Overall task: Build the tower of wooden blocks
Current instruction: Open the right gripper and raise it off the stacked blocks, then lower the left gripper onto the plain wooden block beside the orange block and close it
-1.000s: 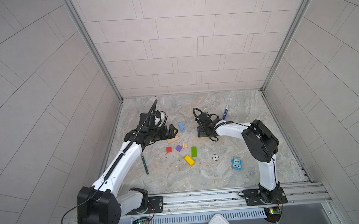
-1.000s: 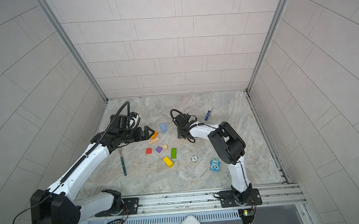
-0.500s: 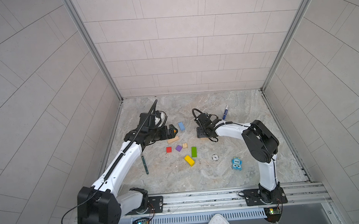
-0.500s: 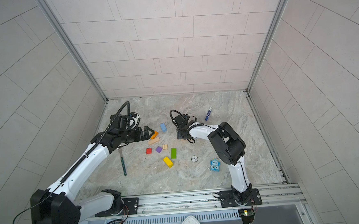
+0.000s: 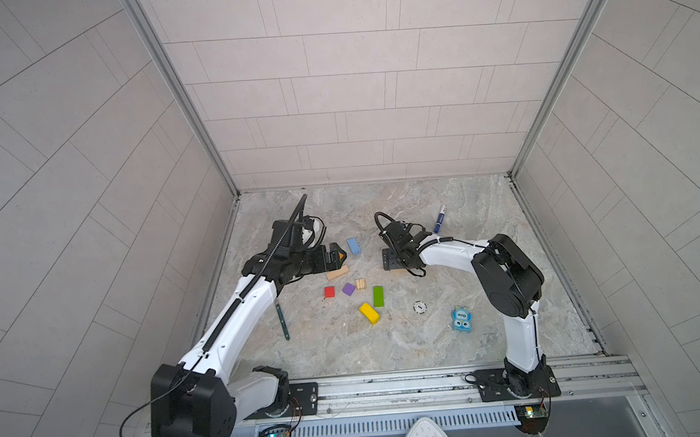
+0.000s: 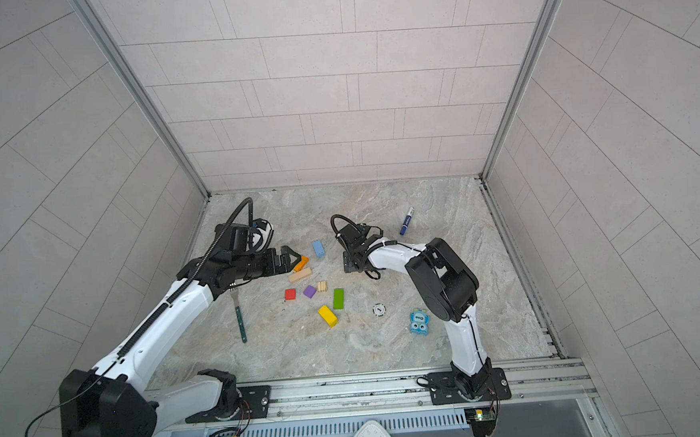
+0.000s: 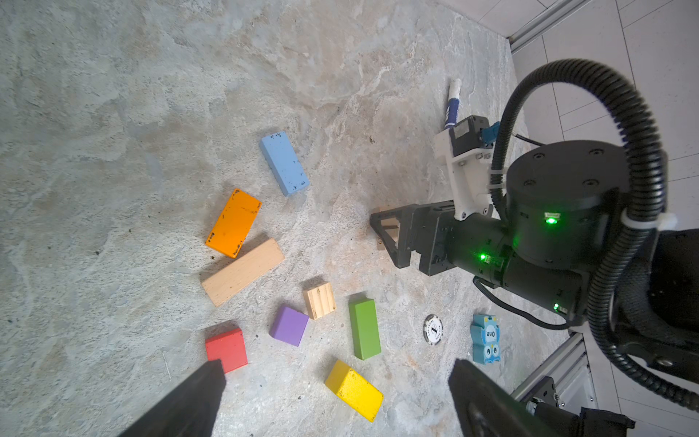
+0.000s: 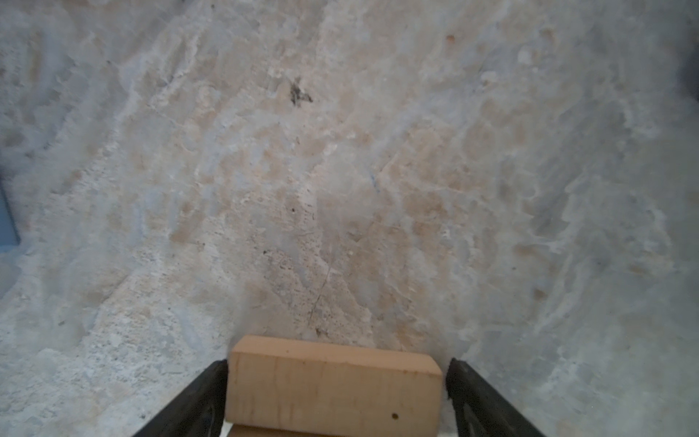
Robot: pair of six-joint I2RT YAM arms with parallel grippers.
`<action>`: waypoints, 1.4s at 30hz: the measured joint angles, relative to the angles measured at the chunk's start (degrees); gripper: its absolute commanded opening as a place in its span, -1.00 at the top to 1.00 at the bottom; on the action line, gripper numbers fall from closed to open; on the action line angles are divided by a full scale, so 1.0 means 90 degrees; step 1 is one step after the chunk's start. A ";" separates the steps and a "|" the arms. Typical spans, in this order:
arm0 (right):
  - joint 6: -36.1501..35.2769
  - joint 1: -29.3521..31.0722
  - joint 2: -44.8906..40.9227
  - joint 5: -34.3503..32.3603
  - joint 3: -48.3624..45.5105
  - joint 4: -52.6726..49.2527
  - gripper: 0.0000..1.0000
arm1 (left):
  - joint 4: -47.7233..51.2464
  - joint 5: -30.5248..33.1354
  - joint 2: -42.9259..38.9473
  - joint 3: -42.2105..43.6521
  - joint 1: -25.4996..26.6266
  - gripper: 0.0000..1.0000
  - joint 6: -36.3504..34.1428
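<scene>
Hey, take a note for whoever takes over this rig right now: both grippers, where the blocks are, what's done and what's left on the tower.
Grippers: left gripper open and empty, beside the orange block. Right gripper open, jaws flanking a tan block with a slim gap at one side.
Done: that block lies beside another tan block, of which only a sliver shows.
To do: stack the loose pieces, namely the orange block, blue block, tan bar, green block, yellow block, red cube, purple cube and striped cube.
</scene>
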State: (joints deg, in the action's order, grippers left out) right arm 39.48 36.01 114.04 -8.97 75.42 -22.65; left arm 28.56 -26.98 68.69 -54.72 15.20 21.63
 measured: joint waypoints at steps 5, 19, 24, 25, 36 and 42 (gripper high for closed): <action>-0.0063 0.0000 -0.0002 0.0000 0.0112 -0.0070 -0.92 | 0.0000 -0.0002 0.0000 0.0000 0.0000 -0.99 0.0000; -0.0549 0.0000 -0.1132 0.0177 0.0097 -0.0189 -0.98 | 0.0041 0.0233 0.0175 0.0000 0.0000 -0.95 0.0000; -0.0848 0.0000 -0.1926 0.0512 -0.0250 -0.0129 -0.99 | 0.0204 0.0512 0.0639 -0.0034 0.0068 -0.86 0.0194; -0.0908 0.0000 -0.2108 0.0578 -0.0401 -0.0129 -0.99 | 0.0265 0.0559 0.0765 -0.0063 0.0117 -0.84 0.0257; -0.1416 0.0000 -0.4663 0.0738 -0.2363 -0.0117 -0.99 | 0.0614 0.1392 0.2023 -0.0551 0.0748 -0.83 0.1047; -0.1389 -0.0002 -0.5863 0.0850 -0.3388 0.0032 -0.98 | 0.0631 0.2193 0.2565 -0.0828 0.0947 -0.84 0.1343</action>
State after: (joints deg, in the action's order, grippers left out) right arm 26.98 35.99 61.28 -1.32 44.93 -22.37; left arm 34.24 -7.25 91.77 -62.17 23.73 33.71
